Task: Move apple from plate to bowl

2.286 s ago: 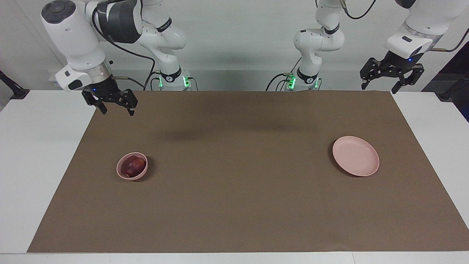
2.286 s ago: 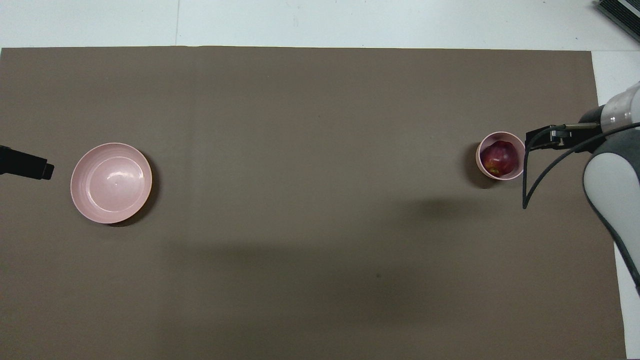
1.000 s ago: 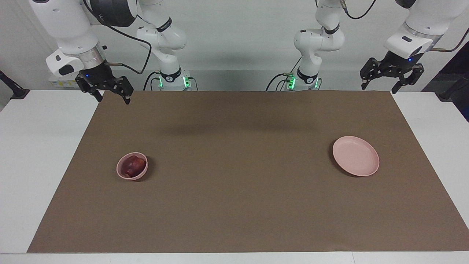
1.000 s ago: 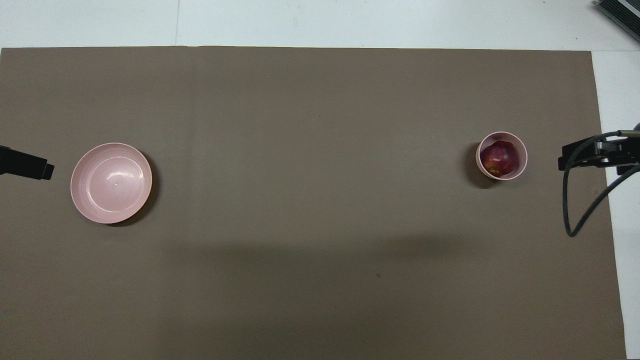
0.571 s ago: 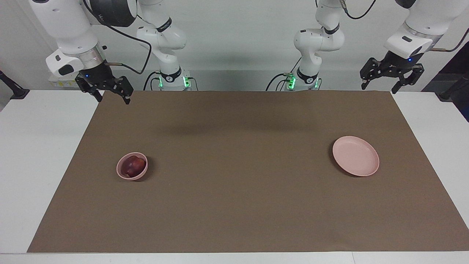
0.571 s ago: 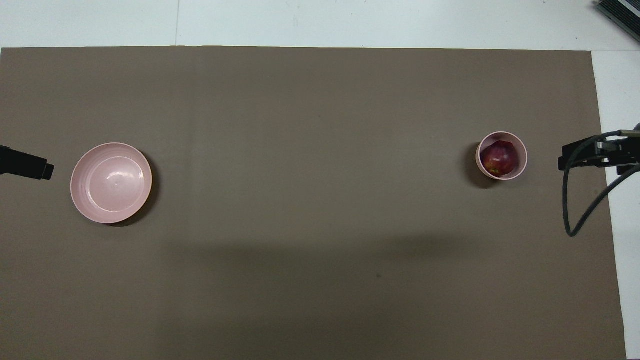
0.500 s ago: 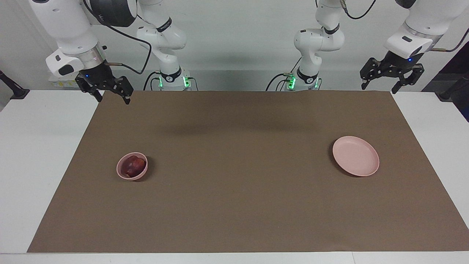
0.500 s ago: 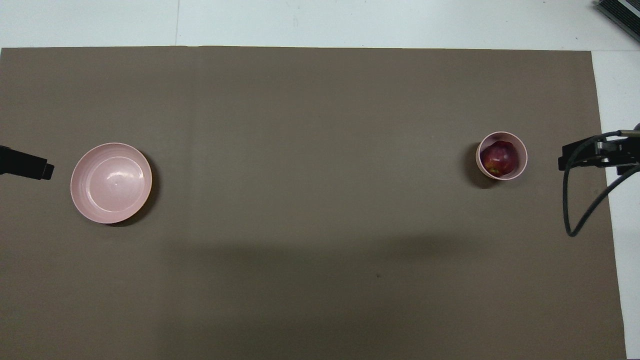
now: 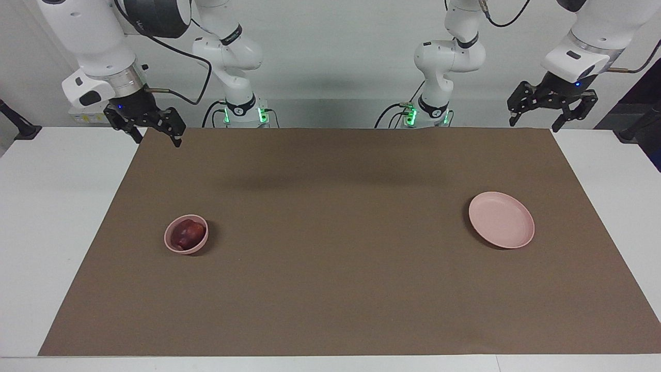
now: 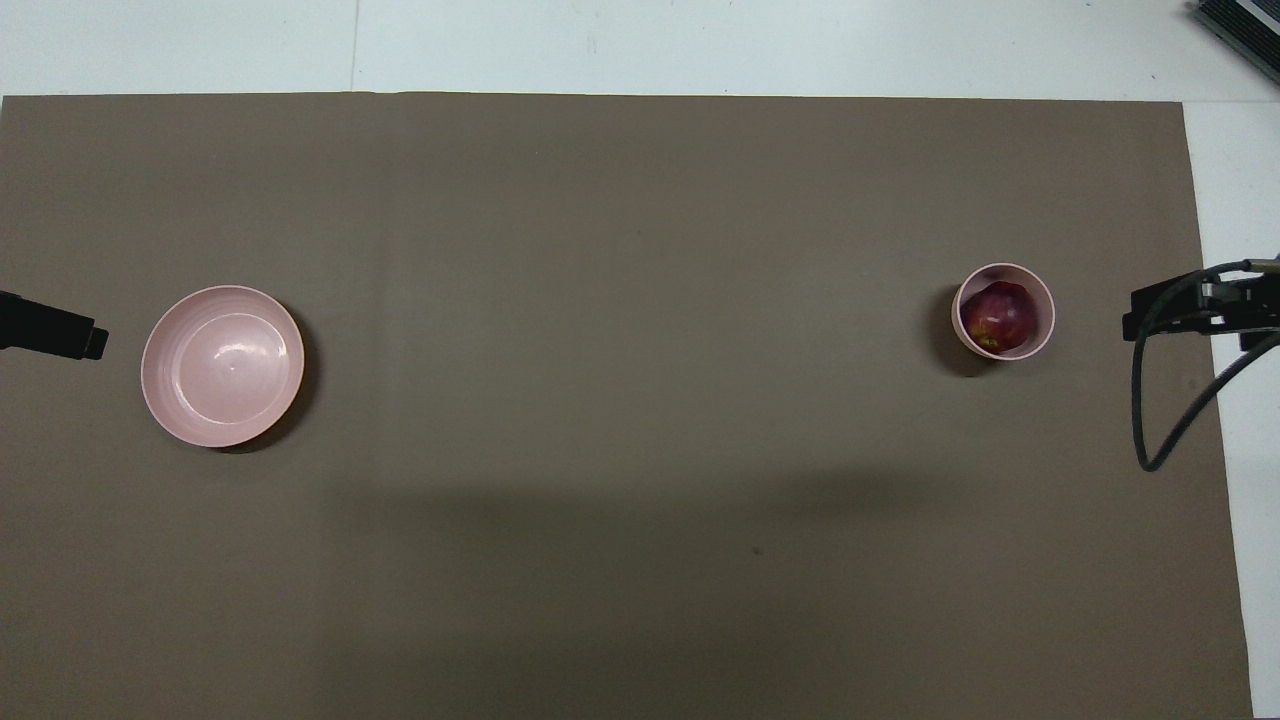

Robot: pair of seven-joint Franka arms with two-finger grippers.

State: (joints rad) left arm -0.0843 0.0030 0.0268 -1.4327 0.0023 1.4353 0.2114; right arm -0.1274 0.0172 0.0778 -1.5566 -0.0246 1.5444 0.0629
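the right end effector hangs released over the counter's corner at its own arm's end, holding nothing. the left end effector waits raised and spread wide at its own end. the apple sits in the bowl; the plate lies bare toward the left arm's end.

Dark red apple with a yellowish patch, pale pink bowl, pale pink plate, plain brown mat, white table, black hands on white arms
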